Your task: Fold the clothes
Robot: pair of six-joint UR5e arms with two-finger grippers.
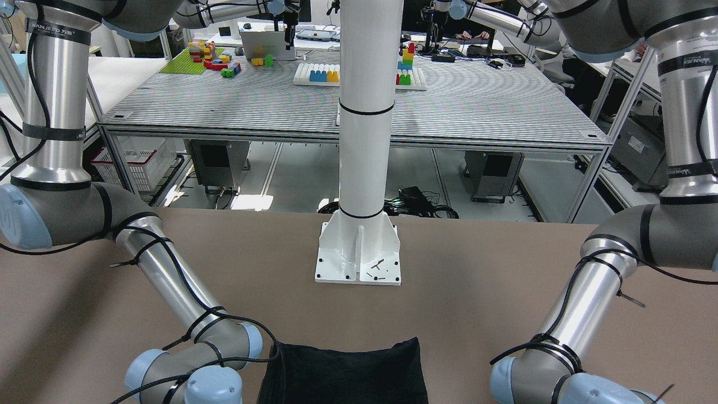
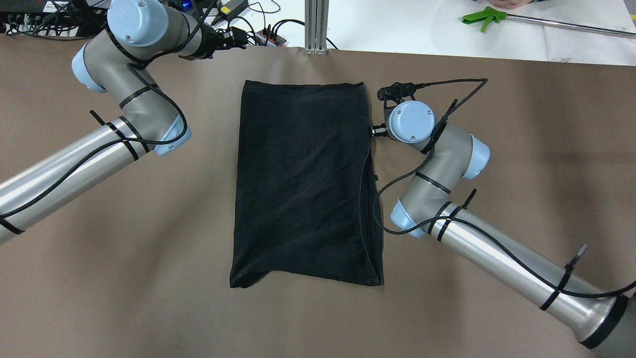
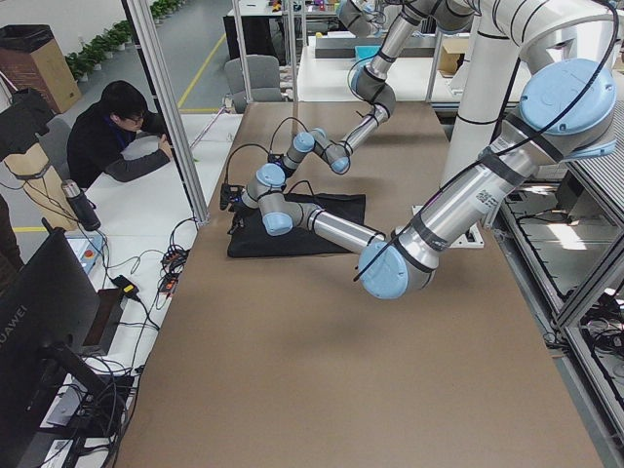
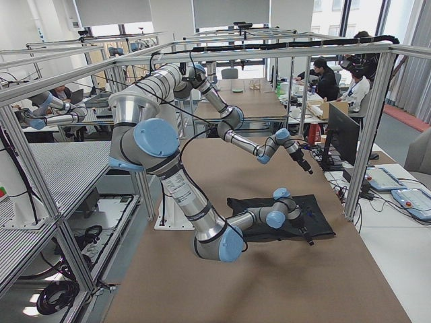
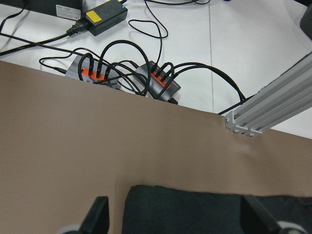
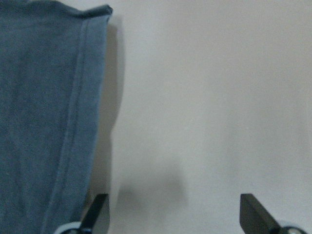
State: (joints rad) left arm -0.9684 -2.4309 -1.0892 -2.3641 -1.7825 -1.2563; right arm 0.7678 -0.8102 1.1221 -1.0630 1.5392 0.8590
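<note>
Work surface: a brown table (image 2: 497, 124) with a white bench along its far edge, and a white pillar (image 1: 364, 112) bolted to the table on the robot's side. At the left of the overhead view the left arm (image 2: 74, 154) reaches across to the far edge. The left gripper (image 5: 178, 217) is held in the air above the garment's far left corner. Its fingers (image 5: 100, 214) are spread wide and hold nothing. Beyond it, two cable boxes (image 5: 92, 73) with plugged leads lie on the bench next to an aluminium post (image 5: 273, 102). At the centre the black garment (image 2: 303, 184) lies flat on the table, folded into a long rectangle that runs from near to far. Stacked layers show along its right side, and its near left corner is slightly puckered. Just beside its right edge, towards the far right corner, the right gripper (image 6: 175, 212) sits low over bare table. Its jaws are wide apart and grip nothing, and one fingertip (image 6: 97, 207) stands close to the hemmed edge. At the far right a green-handled tool (image 2: 479, 19) lies on the bench. In the left side view, a person (image 3: 117, 136) sits at that bench.
</note>
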